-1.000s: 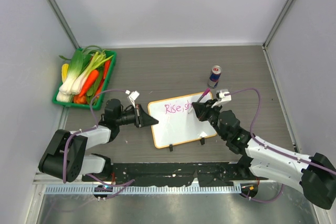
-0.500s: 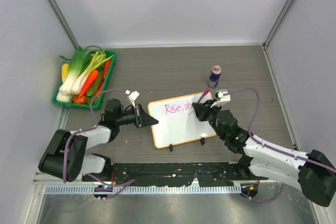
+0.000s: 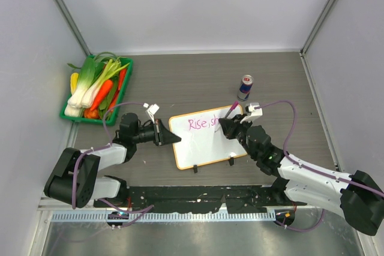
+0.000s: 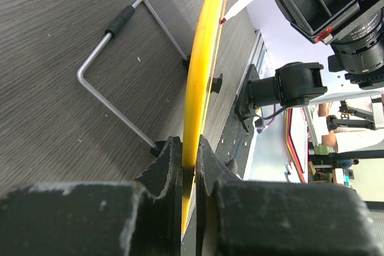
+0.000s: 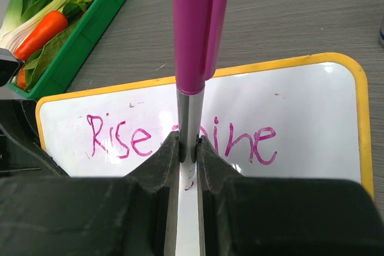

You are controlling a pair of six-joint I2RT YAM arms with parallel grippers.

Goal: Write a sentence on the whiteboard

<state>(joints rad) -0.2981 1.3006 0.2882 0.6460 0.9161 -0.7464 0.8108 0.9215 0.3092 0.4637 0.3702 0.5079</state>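
Note:
The whiteboard (image 3: 207, 139) stands propped up mid-table, white with an orange frame and two black clip feet on its near edge. Pink words reading "Rise shine" (image 5: 249, 142) run along its far part, with a small pink mark just below the marker tip. My left gripper (image 3: 163, 132) is shut on the board's left edge, seen as a yellow frame edge (image 4: 201, 76) between the jaws. My right gripper (image 3: 225, 125) is shut on a pink-capped marker (image 5: 195, 46), held upright with its tip on the board under the words. The marker partly hides the "sh".
A green tray (image 3: 72, 116) of vegetables stands at the far left. A blue and red can (image 3: 245, 87) stands just beyond the board's right end. A bent metal wire stand (image 4: 114, 88) lies on the table by the board. Grey walls enclose the table.
My right gripper and the marker have barely moved over the board. The left arm and the board have not moved.

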